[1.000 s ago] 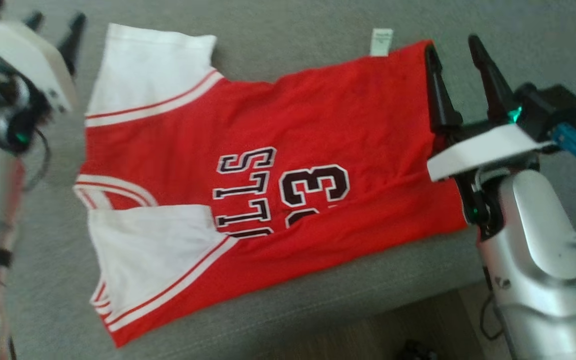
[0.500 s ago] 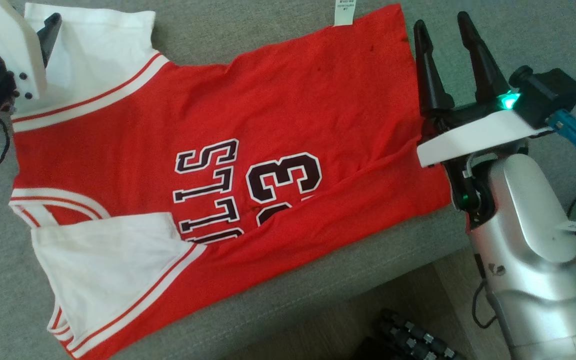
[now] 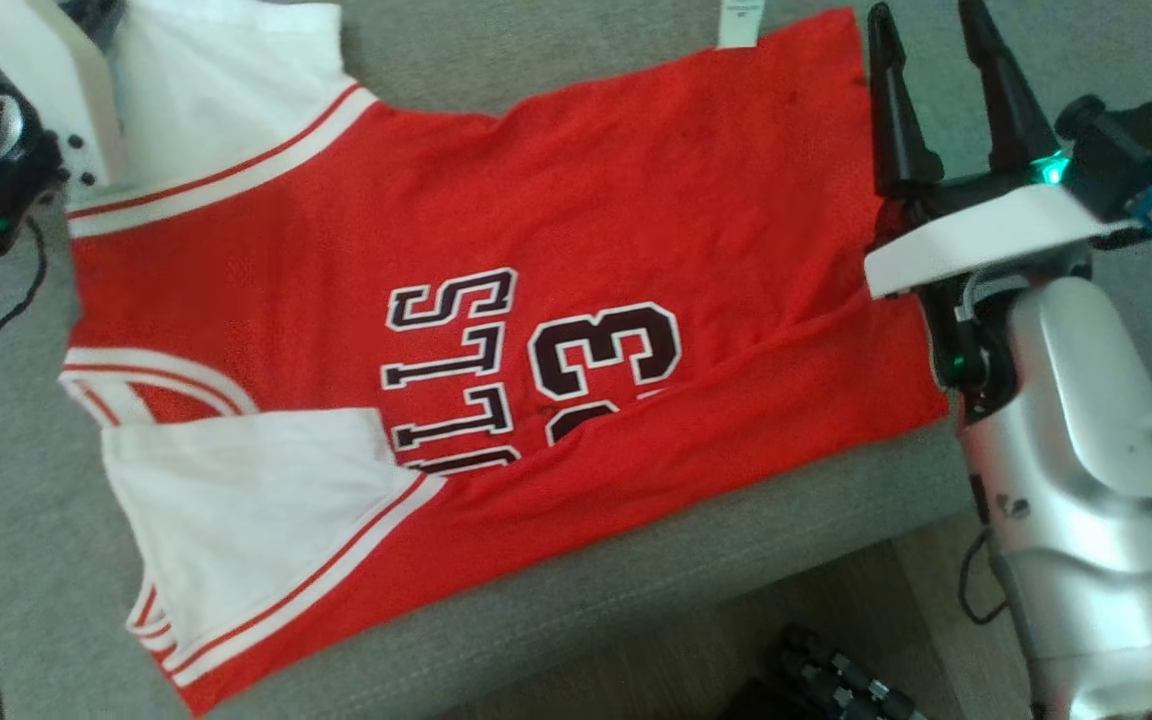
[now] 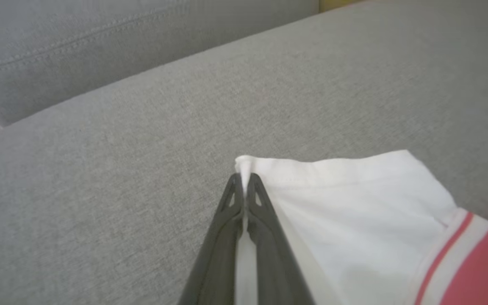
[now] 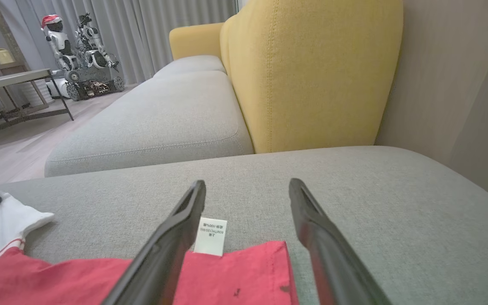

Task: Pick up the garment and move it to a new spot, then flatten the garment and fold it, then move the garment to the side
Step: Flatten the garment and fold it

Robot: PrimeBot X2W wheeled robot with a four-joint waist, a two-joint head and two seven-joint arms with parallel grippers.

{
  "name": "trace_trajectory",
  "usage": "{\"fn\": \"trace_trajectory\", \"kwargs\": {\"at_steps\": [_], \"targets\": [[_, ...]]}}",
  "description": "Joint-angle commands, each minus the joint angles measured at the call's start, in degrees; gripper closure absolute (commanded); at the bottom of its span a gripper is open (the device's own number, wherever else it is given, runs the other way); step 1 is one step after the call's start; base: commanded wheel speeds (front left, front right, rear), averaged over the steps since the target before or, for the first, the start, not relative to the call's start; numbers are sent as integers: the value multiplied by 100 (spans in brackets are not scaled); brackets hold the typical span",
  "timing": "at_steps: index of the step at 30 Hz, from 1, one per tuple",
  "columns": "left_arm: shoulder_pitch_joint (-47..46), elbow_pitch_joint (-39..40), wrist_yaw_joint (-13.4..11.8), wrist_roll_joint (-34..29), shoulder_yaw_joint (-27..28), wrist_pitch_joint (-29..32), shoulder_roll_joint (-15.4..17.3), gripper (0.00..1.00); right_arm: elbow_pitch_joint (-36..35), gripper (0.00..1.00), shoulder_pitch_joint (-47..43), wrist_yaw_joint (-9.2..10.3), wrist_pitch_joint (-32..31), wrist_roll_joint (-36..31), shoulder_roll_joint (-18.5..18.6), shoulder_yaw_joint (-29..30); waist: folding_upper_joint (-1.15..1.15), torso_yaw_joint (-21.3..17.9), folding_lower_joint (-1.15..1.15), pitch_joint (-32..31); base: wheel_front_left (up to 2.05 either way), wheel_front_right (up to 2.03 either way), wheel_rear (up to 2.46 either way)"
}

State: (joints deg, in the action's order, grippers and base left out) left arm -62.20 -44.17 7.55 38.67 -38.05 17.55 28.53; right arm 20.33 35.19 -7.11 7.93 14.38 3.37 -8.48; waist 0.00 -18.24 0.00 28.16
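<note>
The garment (image 3: 536,250) is a red jersey with white sleeves and dark lettering, lying on the grey sofa cushion (image 3: 556,60) with its near side and near sleeve folded in. In the left wrist view my left gripper (image 4: 244,180) is shut on the outer corner of the far white sleeve (image 4: 354,212), with a fold of white cloth pinched between the fingers. My right gripper (image 3: 926,40) stands open at the jersey's far hem corner. Its fingers straddle that corner (image 5: 269,271) without pinching it, beside the white label (image 5: 211,236).
The cushion's front edge (image 3: 636,590) runs just below the jersey, with floor and a dark object (image 3: 826,680) beyond it. A yellow backrest (image 5: 311,72) rises behind the cushion. A low table (image 5: 11,80) and a small robot figure (image 5: 79,51) stand across the room.
My left gripper has gone from open to shut on the sleeve corner. The head camera has shifted, so the whole picture moved. The right gripper stays open at the hem.
</note>
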Motion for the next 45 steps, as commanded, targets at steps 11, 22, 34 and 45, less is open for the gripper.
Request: {"fn": "trace_trajectory", "kwargs": {"at_steps": [11, 22, 34, 45], "targets": [[196, 1089, -7, 375, -339, -963, 189, 100, 611, 0, 647, -37, -1525, -156, 628, 4, 0, 893, 0, -266, 0, 0, 0], [623, 1820, -94, 436, -458, -1251, 140, 100, 1422, 0, 1043, -37, -2491, 318, 1764, -473, 0, 1343, 0, -269, 0, 0, 0], [710, 2152, -191, 465, -470, -1227, 243, 100, 2194, 0, 1312, -37, -2573, 675, 2014, -827, 0, 1425, 0, -171, 0, 0, 0], [690, 2190, -274, 492, -436, -1230, 313, 100, 2370, 100, 1453, -37, -2227, 955, 2008, -1174, 0, 1420, 0, -124, 0, 0, 0]]}}
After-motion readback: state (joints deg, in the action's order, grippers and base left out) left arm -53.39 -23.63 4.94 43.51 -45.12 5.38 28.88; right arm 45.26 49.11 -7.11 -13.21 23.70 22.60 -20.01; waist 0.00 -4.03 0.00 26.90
